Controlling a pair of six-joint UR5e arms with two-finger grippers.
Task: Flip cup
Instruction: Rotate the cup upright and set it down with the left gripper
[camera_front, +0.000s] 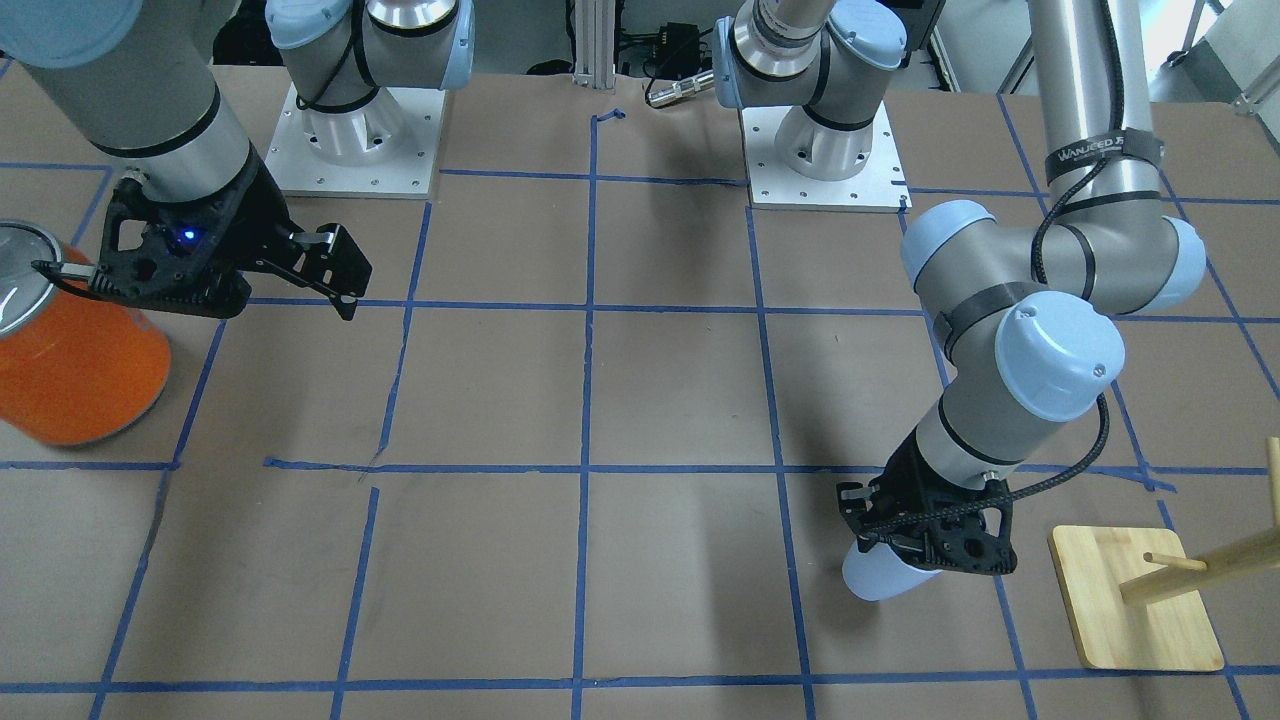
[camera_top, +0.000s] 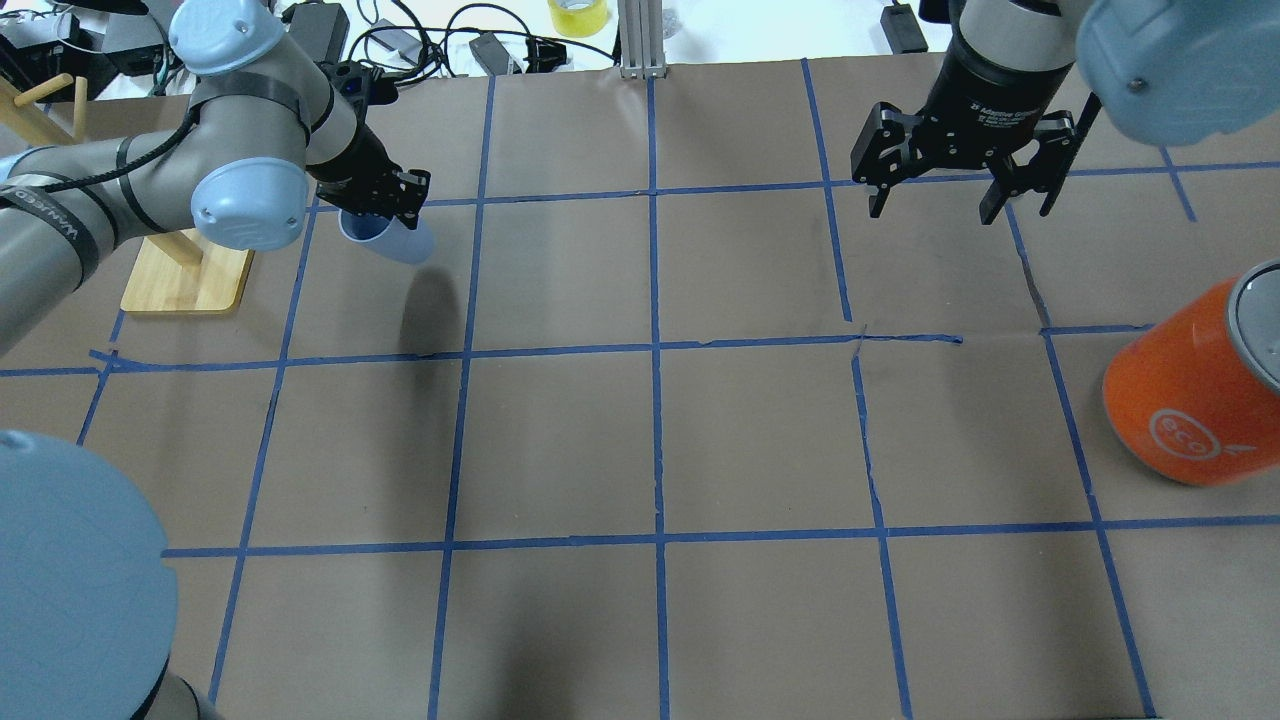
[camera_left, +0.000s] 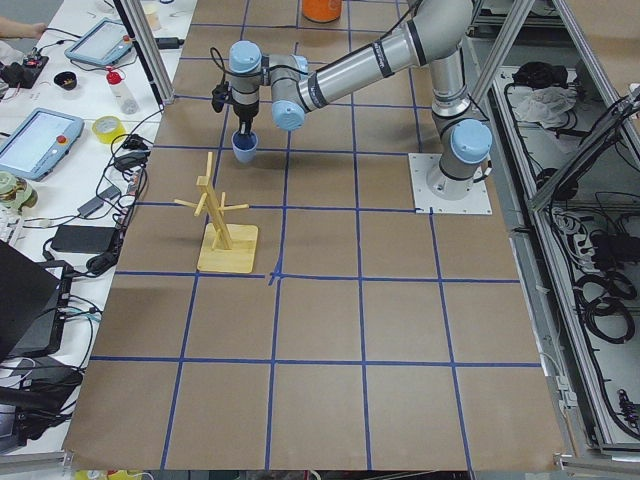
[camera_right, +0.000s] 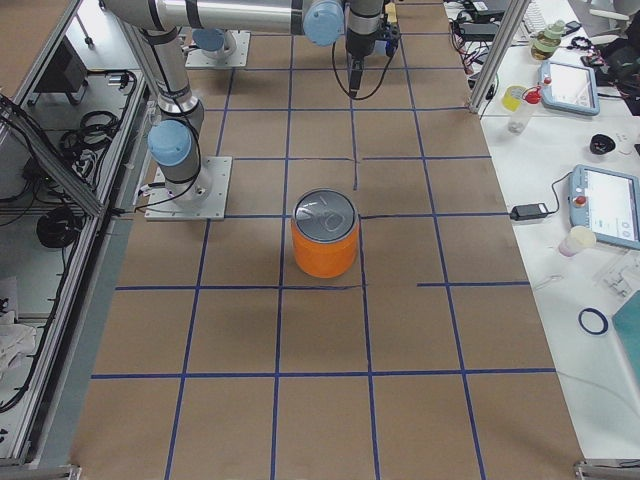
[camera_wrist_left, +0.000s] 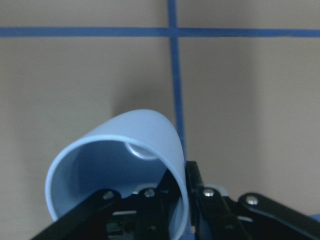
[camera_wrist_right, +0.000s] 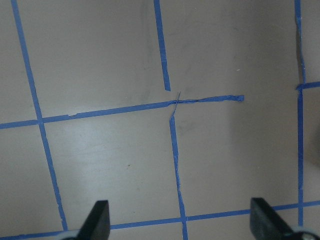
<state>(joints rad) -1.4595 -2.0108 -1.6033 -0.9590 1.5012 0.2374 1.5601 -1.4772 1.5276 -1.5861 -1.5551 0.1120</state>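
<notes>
front-facing view: a strap (camera_front: 1100, 155) on the left arm read "wanjeed". the left end effector (camera_front: 925, 548) was clenched on the cup (camera_front: 878, 578), a smooth, pale blue, tapered tumbler held tilted over the brown paper tabletop (camera_front: 680, 400), near a wooden peg stand (camera_front: 1135, 600). the right end effector (camera_front: 335, 275) was spread wide, holding nothing, beside the orange can (camera_front: 80, 370).

overhead: the can bore a white "eco" logo.

left wrist view: the fingers (camera_wrist_left: 202, 200) pinched the cup's wall, one inside the rim, one outside.

right wrist view: both fingertips (camera_wrist_right: 97, 220) stood far apart above blue tape lines (camera_wrist_right: 172, 150).
</notes>
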